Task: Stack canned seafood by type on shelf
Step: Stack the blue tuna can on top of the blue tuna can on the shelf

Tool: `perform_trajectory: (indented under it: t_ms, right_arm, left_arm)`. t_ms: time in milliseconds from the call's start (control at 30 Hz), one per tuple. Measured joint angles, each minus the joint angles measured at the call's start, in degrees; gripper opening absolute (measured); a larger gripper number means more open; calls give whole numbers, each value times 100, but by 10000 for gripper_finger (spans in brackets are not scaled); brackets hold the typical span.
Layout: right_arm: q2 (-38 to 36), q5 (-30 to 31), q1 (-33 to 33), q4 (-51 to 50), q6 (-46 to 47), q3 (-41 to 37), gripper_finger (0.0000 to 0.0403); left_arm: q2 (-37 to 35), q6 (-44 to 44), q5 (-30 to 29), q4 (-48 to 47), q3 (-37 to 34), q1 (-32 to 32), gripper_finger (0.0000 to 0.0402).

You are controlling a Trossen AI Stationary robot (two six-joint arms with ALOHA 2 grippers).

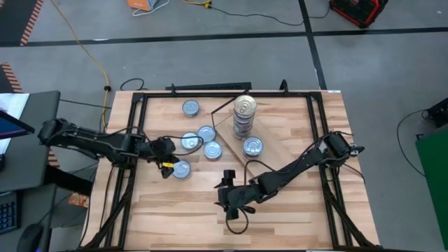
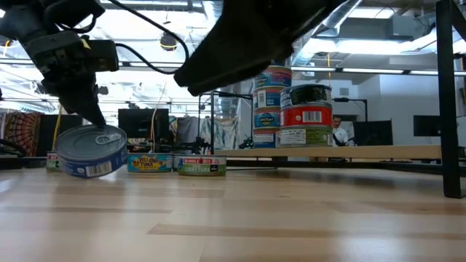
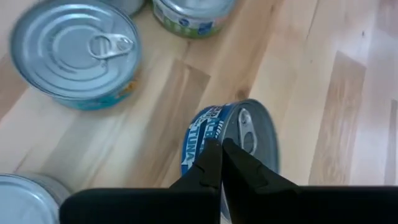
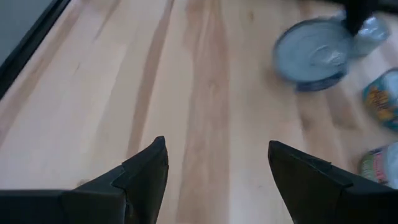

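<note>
Just under the closed left gripper (image 3: pixel 221 163) lies 1 tilted blue-labelled tin (image 3: pixel 233 140), touching it.

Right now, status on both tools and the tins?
Left tool shut, fingers against tilted blue tin. Right tool open, empty, over bare tabletop. Tall stack and a shorter stack on shelf; loose tins remain.

Shut left claw (image 3: pixel 221 163) touches tilted blue tin (image 3: pixel 239 140).
</note>
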Motion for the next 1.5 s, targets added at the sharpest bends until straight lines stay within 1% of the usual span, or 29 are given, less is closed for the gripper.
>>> perform_trajectory:
  t_ms: [67,200,367,433,500,700,833,967,1133,1200,1300,1400,1467,1500]
  right_arm:
    - [107,102,-91,254,-327,10,301]
    - [396,147,-248,827,-1268,-2,305]
    - [464,175,-341,1296,-1704,15,308]
    - [492,5,-384,1234,-1722,4,310]
    - [508,-172,-426,1231,-1548,2,318]
    - [531,-242,-461,1218,-1058,4,347]
    - [531,-243,-459,1250,-1273,4,348]
    - [531,-243,-479,1152,-992,4,336]
    - [573,-244,-445,1154,-970,8,327]
    - [674,-248,-408,1141,-995,78,327]
    - [863,-262,-398,1134,-984,197,327]
    - [967,-243,-404,1048,-1001,261,327]
    - [1067,-262,-422,1079,-1013,430,327]
    - [1062,-239,-422,893,-1054,473,327]
  left_arm:
    - [97,-2,2,15,0,-70,0]
    - [273,-6,9,172,10,-170,0]
    - [318,1,55,376,13,-217,0]
    - [318,-2,100,407,13,-224,0]
    - [318,1,119,491,13,-268,0]
    - [598,1,127,1053,23,-424,0]
    - [986,80,139,1368,24,-548,0]
    - [1233,149,140,1688,30,-699,0]
    - [1228,166,269,1441,293,-853,0]
    - [1190,278,236,1183,449,-971,0]
    - [1187,337,-83,745,671,-1191,0]
    - [1207,58,-481,380,713,-1480,2]
    - [1238,-166,-716,266,704,-1710,11]
    - [1254,-283,-824,185,682,-1838,21]
